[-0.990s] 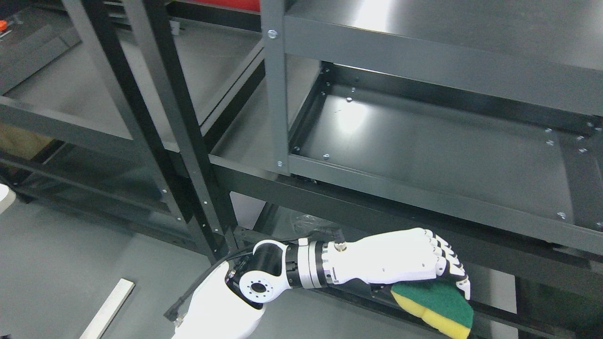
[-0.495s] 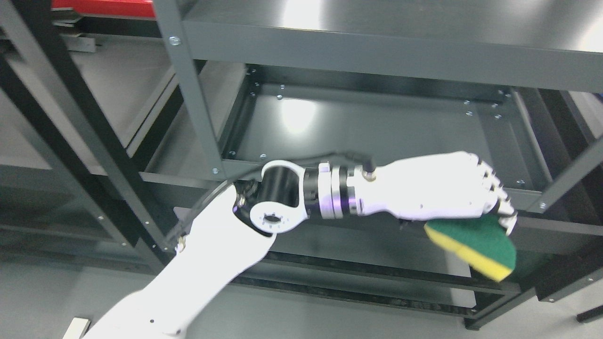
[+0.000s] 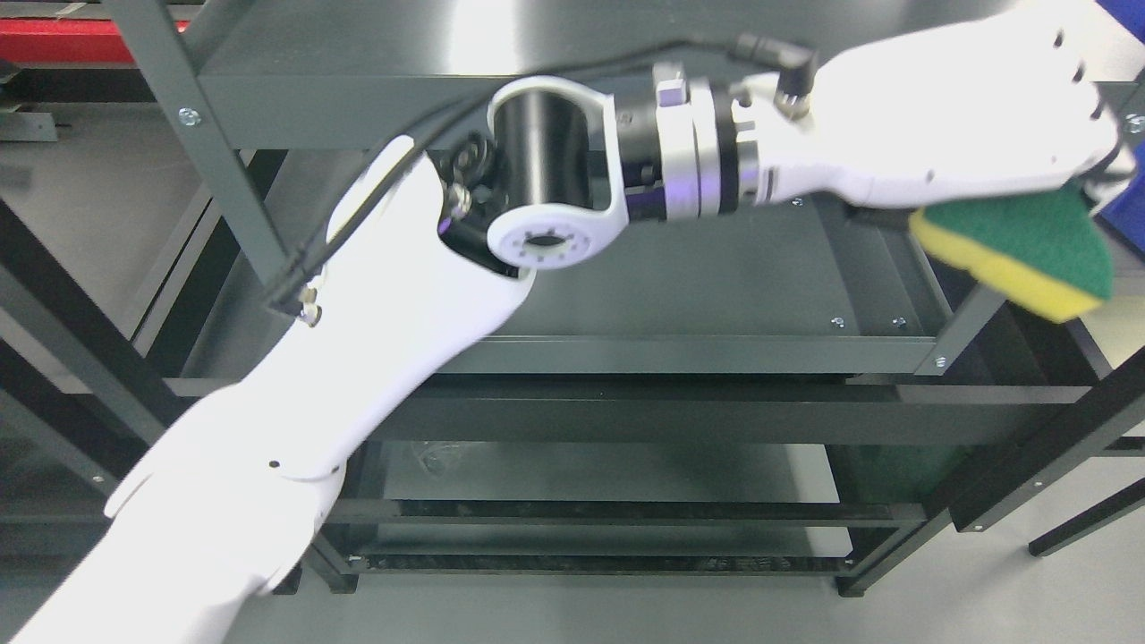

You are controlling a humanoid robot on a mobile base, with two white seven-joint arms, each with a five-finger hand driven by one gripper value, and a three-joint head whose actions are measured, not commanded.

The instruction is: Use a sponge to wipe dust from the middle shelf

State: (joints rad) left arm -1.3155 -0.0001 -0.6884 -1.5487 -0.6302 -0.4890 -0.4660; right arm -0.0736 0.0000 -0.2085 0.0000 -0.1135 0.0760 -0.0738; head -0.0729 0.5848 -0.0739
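Note:
My left arm rises from the lower left and stretches across the picture to the upper right. Its white hand is shut on a green and yellow sponge, green face up, yellow foam below. Hand and sponge hang at the right end of the dark grey metal rack, above and in front of the middle shelf's right front corner. The middle shelf lies behind and below the forearm, which hides much of it. The right arm does not show.
The rack's top shelf runs behind the wrist. A lower shelf sits beneath. Grey uprights stand at the left, black frame legs at the right. A second rack stands at the far left, with a red object behind.
The whole picture has shifted, so the camera has moved. My left arm has risen and reached further right, carrying the sponge from below the middle shelf's front rail to the rack's upper right.

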